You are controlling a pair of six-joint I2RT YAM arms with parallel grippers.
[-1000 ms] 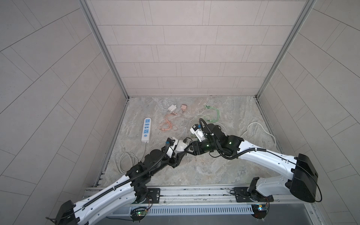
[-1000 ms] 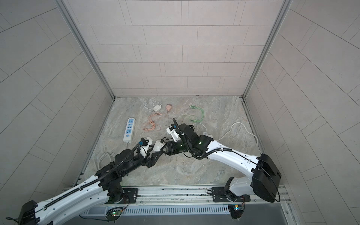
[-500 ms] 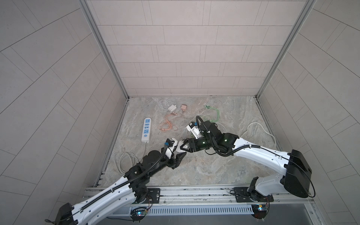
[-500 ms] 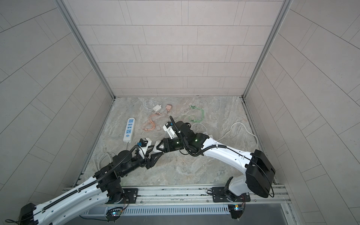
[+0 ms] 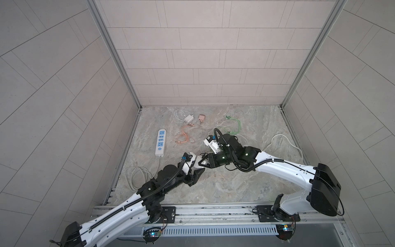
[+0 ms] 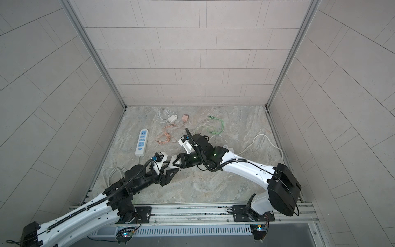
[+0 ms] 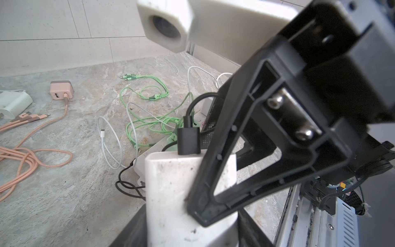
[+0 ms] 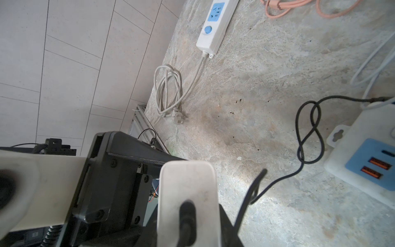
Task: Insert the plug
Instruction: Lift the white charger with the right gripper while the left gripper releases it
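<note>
Here the white charger (image 7: 171, 192) hangs clear of the floor where both arms meet, with a black plug (image 7: 188, 140) seated in its end. The left gripper (image 5: 197, 166) is clamped on the charger's body. The right gripper (image 5: 203, 160) lies across it too, one finger (image 7: 217, 158) flat on its face. In the right wrist view the block fills the gap between its jaws, so I take it as closed on the charger as well.

That reads as a hand-over, with the insertion not yet begun. Next, I judge, one grip must let go and the charger be turned to face an outlet.

Just beside the charger, on the floor, lies the blue-faced socket block (image 8: 363, 158), with the black cable (image 8: 307, 132) looping towards it. Farther from the charger lies the long power strip (image 5: 161, 142). Farthest are the green cable (image 5: 235, 126) and the pink adapter (image 5: 201, 118).
</note>
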